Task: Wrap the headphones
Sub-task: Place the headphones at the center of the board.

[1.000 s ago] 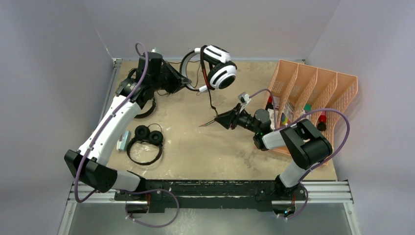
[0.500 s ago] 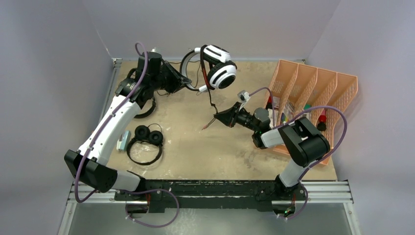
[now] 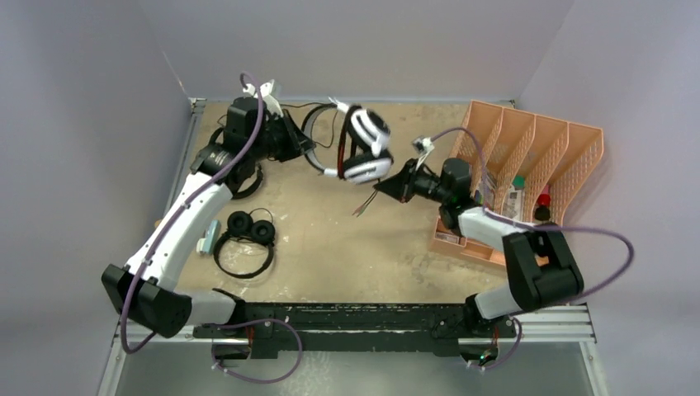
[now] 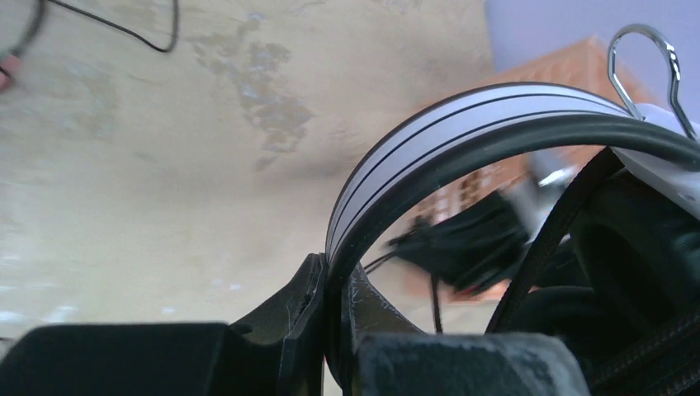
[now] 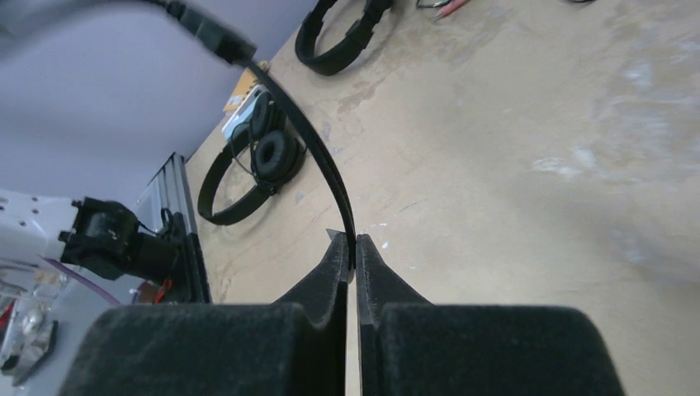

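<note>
Left gripper [image 4: 334, 279] is clamped tight on the headband [image 4: 462, 124] of the white-and-black headphones [image 3: 363, 148], fingers pressed against the band from both sides with no gap showing. That pair hangs lifted off the counter [image 3: 330, 247], up toward 12 o'clock in the top view, ear cups turned toward 3 o'clock and the band arching back toward the left arm at 10 o'clock.

Over to the right gripper [image 5: 353, 247]: fully closed, and it has the thin black cable [image 5: 307, 132] pinched right at its fingertips. From above, this gripper sits just at 5 o'clock of the ear cups, pointing toward 9 o'clock. The loose end of the cable dangles beyond it toward 7 o'clock, over bare counter; whether that end touches the surface, I cannot tell.

Down on the counter at 8 o'clock lie the small black headphones [image 3: 248, 235], round pads side by side at the 12 o'clock end of their band, flat and well apart from both grippers. The larger black headphones [image 5: 338, 41] rest at 10 o'clock, mostly hidden beneath the left arm in the top view.

At 3 o'clock stands the orange file rack [image 3: 536, 140], its slots holding a few small items too small to make out, right arm reaching past its near corner.
</note>
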Robot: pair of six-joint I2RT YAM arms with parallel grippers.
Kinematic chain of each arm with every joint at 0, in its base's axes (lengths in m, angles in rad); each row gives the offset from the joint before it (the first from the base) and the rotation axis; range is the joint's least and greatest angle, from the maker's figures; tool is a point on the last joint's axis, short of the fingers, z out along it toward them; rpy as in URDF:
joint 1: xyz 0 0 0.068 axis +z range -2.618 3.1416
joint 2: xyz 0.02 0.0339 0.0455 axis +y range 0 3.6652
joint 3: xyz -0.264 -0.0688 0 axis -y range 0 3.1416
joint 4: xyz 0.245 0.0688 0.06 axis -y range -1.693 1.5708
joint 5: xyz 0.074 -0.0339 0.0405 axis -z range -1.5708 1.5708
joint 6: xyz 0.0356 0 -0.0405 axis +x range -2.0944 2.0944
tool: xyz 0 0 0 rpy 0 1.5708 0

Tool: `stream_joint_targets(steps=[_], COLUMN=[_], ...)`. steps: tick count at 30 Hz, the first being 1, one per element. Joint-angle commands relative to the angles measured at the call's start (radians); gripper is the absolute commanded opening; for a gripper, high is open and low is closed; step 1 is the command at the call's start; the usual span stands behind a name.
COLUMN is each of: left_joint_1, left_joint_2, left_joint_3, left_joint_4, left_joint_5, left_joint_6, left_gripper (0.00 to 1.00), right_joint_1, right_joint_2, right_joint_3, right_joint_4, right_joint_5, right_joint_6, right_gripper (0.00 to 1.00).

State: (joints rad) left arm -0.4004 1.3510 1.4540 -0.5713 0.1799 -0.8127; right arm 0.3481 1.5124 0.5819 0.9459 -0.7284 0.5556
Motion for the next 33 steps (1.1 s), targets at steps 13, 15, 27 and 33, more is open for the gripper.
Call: stream_joint_targets(steps=[13,15,27,33], left_joint_1=[-0.058,-0.084,-0.223,-0.269], left_joint_2=[-0.253,-0.212,0.004,0.082], left_joint_3=[-0.431,-0.432,-0.448,-0.435], left_joint_4=[0.253,0.259,0.394,0.389], left_joint_5=[-0.286,-0.368,-0.643,-0.713], left_joint_6=[0.921,0.908,0.687,0.604], left_gripper=[0.0,0.0,0.0,0.0], right_joint_1=[-0.162,-0.162,-0.146,-0.141], right_joint_2=[-0.083,-0.095,-0.012,-0.012], right_joint_3=[0.539,0.534,0.429,0.391], right_joint_4=[-1.429,-1.355,-0.705,-0.613], right_joint_5=[-0.436,-0.478,-0.412,-0.304], right_joint_6=[-0.348,-0.224,0.625,0.835], right_gripper=[0.0,0.0,0.0,0.0])
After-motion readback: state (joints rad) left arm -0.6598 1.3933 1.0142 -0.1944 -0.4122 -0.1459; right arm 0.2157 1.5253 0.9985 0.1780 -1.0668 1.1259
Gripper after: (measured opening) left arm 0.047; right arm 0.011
